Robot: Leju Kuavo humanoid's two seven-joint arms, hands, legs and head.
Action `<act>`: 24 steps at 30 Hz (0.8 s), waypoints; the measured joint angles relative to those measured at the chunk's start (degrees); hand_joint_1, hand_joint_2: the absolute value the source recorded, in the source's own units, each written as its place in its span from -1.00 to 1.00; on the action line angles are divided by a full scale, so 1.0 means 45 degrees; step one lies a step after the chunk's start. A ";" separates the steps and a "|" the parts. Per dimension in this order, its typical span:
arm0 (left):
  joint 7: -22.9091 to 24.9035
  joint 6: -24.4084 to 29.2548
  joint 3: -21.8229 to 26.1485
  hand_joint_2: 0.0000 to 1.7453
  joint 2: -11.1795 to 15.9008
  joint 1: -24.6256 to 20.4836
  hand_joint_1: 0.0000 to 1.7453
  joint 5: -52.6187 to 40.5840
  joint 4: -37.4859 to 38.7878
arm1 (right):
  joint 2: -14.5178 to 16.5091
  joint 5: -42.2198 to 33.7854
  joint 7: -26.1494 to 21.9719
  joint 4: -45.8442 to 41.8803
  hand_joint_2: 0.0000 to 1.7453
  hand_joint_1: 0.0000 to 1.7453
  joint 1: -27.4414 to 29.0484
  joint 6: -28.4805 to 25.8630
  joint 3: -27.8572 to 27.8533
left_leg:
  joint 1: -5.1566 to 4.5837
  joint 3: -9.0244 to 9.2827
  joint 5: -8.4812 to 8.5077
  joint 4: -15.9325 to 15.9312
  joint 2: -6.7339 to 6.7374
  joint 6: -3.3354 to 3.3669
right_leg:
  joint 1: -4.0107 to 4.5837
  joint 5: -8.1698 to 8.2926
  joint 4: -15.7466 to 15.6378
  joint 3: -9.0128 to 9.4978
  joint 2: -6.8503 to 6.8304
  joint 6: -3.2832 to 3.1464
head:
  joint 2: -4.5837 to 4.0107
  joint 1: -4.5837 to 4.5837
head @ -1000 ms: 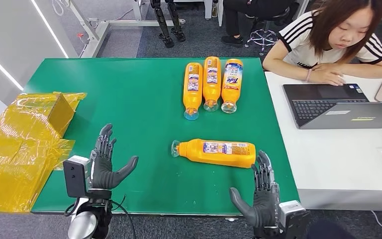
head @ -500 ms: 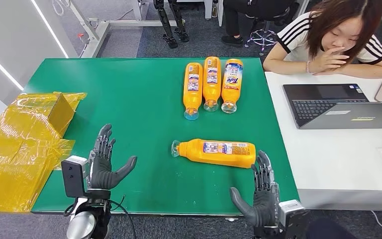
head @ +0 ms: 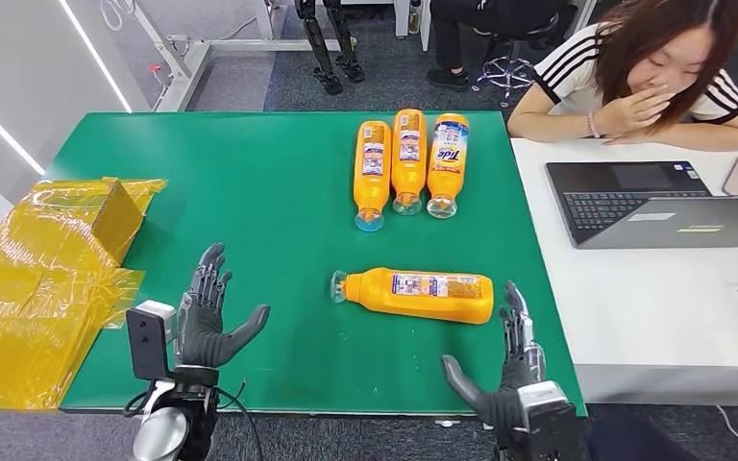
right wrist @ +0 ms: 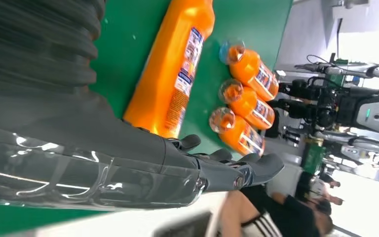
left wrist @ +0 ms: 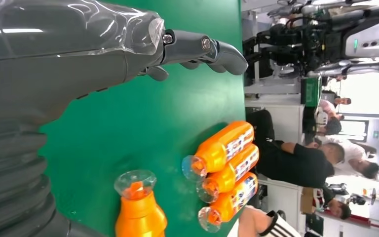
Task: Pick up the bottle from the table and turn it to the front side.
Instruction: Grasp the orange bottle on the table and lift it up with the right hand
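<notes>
An orange bottle (head: 419,294) lies on its side on the green table (head: 259,192), clear cap pointing left, small-print label facing up. It also appears in the left wrist view (left wrist: 139,210) and the right wrist view (right wrist: 172,74). My right hand (head: 504,370) hovers open near the table's front edge, just right of and below the bottle's base, apart from it. My left hand (head: 208,312) is open at the front left, well away from the bottle.
Three more orange bottles (head: 408,163) lie side by side at the back of the table. Crumpled yellow wrapping (head: 43,279) covers the left edge. A person (head: 649,77) sits at a white desk (head: 663,317) with a laptop (head: 658,202) on the right.
My right hand has turned slightly; my left hand shifted a little. The person raised a hand to the face. The bottle has not moved.
</notes>
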 joint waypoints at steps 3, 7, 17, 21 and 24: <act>-0.0069 -0.0085 -0.0009 1.00 -0.0041 -0.0010 -1.00 -0.0055 0.0234 | -0.0015 0.2038 0.0355 0.0102 1.00 -1.00 -0.0419 -0.0340 -0.0302 | 0.0000 0.0002 0.0001 0.0001 0.0000 0.0001 | 0.0000 0.0002 0.0000 0.0001 0.0000 -0.0001 | 0.0000 0.0001; -0.0121 -0.0163 -0.0026 1.00 -0.0126 -0.0057 -1.00 -0.0097 0.0468 | -0.0030 0.3420 0.0708 0.0329 1.00 -1.00 -0.0932 -0.0476 -0.0659 | -0.0001 0.0001 0.0001 0.0003 0.0000 0.0001 | 0.0000 0.0005 0.0000 0.0002 -0.0001 -0.0002 | 0.0000 0.0002; -0.0268 -0.0634 -0.0346 1.00 -0.0278 -0.0838 -1.00 -0.0206 0.1559 | -0.0499 0.6479 0.3023 0.2109 1.00 -1.00 -0.3406 0.1027 -0.0898 | -0.0002 0.0009 0.0015 0.0006 0.0013 0.0002 | -0.0001 0.0023 0.0001 0.0006 0.0006 0.0005 | 0.0000 0.0000; -0.0272 -0.0642 -0.0361 1.00 -0.0282 -0.0879 -1.00 -0.0210 0.1609 | -0.0529 0.6523 0.3070 0.2182 1.00 -1.00 -0.3500 0.1077 -0.0896 | -0.0002 0.0009 0.0017 0.0006 0.0012 0.0002 | -0.0001 0.0024 0.0001 0.0006 0.0006 0.0005 | 0.0000 0.0001; -0.0245 -0.0760 -0.0575 1.00 -0.0289 -0.1214 -1.00 -0.0274 0.2015 | -0.1066 0.7586 0.3750 0.3381 1.00 -1.00 -0.5063 0.2508 -0.0192 | -0.0002 0.0007 0.0024 0.0009 0.0026 -0.0002 | -0.0001 0.0038 0.0003 0.0002 0.0022 -0.0002 | 0.0000 0.0002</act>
